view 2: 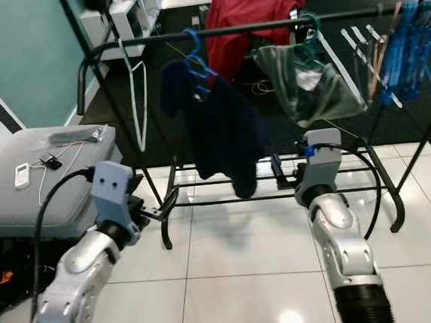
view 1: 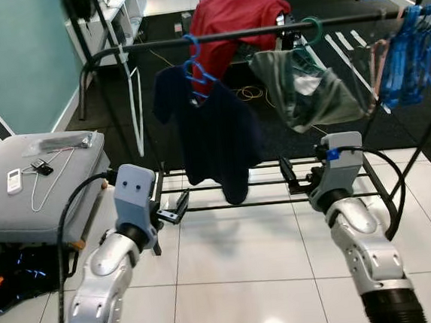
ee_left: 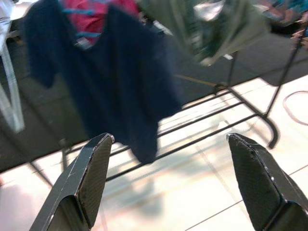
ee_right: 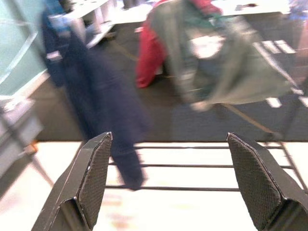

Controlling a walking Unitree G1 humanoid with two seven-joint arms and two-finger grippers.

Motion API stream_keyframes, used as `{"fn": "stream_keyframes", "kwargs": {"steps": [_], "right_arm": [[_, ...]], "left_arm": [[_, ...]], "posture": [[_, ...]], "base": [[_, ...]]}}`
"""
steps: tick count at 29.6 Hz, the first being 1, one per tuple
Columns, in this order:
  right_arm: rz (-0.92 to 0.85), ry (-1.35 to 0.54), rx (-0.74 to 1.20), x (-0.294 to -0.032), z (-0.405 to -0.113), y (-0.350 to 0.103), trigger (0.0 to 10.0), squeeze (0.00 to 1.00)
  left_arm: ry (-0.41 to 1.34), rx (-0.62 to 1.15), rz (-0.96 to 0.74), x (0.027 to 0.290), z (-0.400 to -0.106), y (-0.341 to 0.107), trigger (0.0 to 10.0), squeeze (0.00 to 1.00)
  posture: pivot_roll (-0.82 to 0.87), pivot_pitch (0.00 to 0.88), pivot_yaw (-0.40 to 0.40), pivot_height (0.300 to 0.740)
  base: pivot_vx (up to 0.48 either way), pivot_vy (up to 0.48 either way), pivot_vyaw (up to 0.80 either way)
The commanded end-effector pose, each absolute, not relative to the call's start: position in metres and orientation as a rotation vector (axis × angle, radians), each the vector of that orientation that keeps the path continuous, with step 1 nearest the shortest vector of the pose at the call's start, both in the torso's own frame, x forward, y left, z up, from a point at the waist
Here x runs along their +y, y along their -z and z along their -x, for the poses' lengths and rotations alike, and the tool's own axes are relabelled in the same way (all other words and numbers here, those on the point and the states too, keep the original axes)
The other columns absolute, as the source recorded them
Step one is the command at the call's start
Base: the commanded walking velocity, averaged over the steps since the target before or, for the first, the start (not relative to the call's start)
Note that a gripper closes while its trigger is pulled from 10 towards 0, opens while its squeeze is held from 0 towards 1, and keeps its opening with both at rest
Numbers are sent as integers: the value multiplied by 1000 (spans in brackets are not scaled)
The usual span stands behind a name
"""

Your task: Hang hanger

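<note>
Both claws wide open, empty: left claw (ee_left: 168,180); right claw (ee_right: 168,180).

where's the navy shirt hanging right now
The navy shirt hangs on a blue hanger from the black rail, left of centre in the eye views, between a white hanger and a green garment.
</note>
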State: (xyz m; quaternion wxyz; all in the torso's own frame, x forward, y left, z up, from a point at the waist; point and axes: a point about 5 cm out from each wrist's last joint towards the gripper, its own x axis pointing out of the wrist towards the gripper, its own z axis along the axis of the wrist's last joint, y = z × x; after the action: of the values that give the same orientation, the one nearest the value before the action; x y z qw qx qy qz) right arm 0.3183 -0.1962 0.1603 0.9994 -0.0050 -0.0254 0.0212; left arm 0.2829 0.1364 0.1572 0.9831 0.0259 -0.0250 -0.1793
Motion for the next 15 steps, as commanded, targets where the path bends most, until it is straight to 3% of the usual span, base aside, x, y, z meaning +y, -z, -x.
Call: {"fn": "stream_keyframes", "kwargs": {"steps": [1, 11, 15], "right_arm": [[14, -66, -50, -190, -318, -158, 10000, 0], [23, -80, -47, -189, -320, -157, 10000, 0], [25, -84, -46, -189, -320, -157, 10000, 0]], "left_arm": [[342, -20, -45, 142, -284, -152, 10000, 0], [326, -14, -25, 142, -288, -152, 10000, 0], [300, -11, -19, 144, -289, -152, 10000, 0]], "posture": [[-105, 107, 16, 740], [-109, 108, 15, 740], [-109, 109, 15, 740]], "base": [[0, -480, 0], [0, -480, 0], [0, -255, 0]]}}
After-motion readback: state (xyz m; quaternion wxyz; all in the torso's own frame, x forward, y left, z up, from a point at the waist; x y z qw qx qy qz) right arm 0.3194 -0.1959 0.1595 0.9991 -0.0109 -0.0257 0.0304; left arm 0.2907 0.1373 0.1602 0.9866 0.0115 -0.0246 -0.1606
